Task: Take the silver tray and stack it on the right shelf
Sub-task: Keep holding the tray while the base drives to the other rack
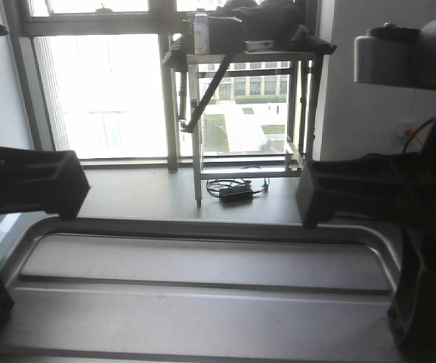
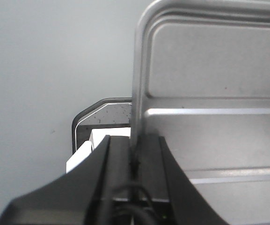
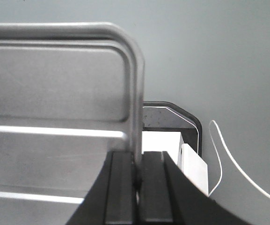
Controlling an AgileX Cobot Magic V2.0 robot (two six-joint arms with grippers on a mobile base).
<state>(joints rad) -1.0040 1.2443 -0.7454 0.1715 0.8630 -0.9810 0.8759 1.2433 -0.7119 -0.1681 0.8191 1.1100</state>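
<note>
The silver tray (image 1: pixel 202 261) fills the lower half of the front view, held up off any surface, with two long ridges across its floor. My left gripper (image 1: pixel 47 200) is shut on its left rim; the left wrist view shows the fingers (image 2: pixel 120 159) pinching the rim of the tray (image 2: pixel 209 79). My right gripper (image 1: pixel 331 200) is shut on the right rim; the right wrist view shows its fingers (image 3: pixel 153 183) clamped on the edge of the tray (image 3: pixel 55 84). The right shelf is out of view.
A metal table (image 1: pixel 240 57) with a bottle (image 1: pixel 200 30) and dark bags stands by the window ahead. A black power adapter (image 1: pixel 235 193) with cables lies on the floor under it. A grey floor shows in both wrist views, with a white box (image 3: pixel 191 166).
</note>
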